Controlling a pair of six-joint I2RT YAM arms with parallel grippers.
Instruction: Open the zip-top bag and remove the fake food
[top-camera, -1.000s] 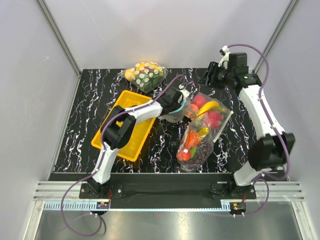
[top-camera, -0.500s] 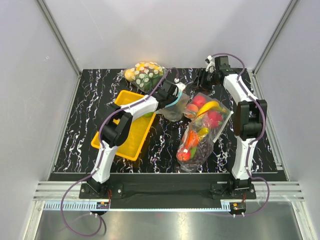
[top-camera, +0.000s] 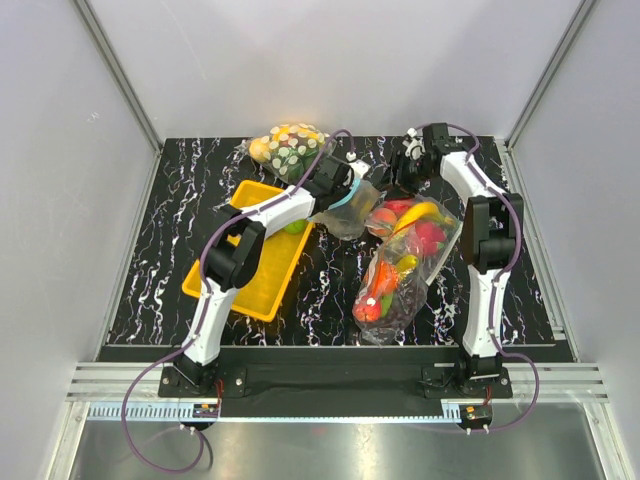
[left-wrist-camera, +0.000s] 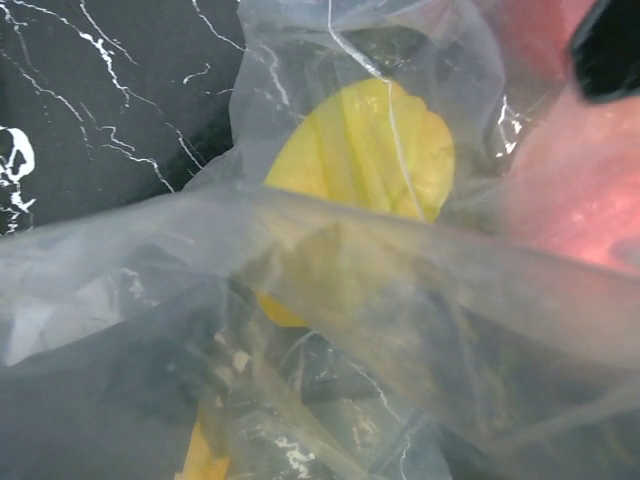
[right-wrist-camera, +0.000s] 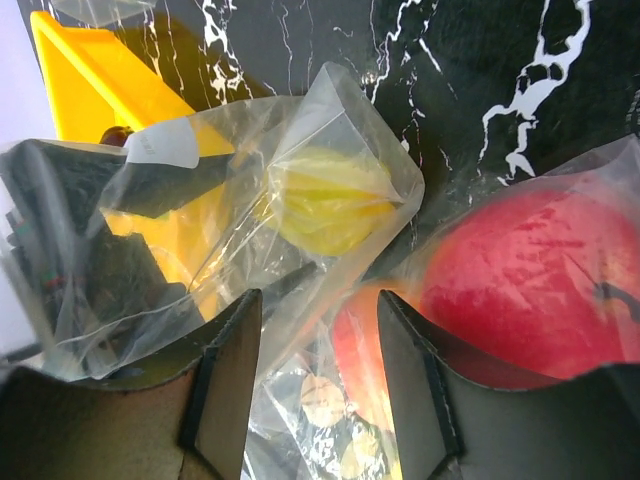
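The zip-top bag (top-camera: 352, 215) is small and clear and lies between the yellow tray and the larger fruit bag. A yellow-green piece of fake food (right-wrist-camera: 325, 200) (left-wrist-camera: 365, 150) sits inside it. A green ball (top-camera: 293, 227) lies in the tray. My left gripper (top-camera: 343, 192) is at the bag's mouth with its jaws spread wide. Film drapes over its fingers, which show only as dark shapes in the left wrist view. My right gripper (right-wrist-camera: 320, 370) (top-camera: 400, 175) hovers open just over the bag's far corner, with loose film and a peach below the gap.
A yellow tray (top-camera: 245, 275) lies left of the bag. The larger clear bag of red and orange fruit (top-camera: 405, 260) lies right of it, its red apple (right-wrist-camera: 530, 280) beside my right finger. A white-dotted bag (top-camera: 290, 150) sits at the back.
My right arm has folded in, bringing its gripper left and down from the back right to just beside the small bag. My left gripper has shifted slightly toward the back with the bag.
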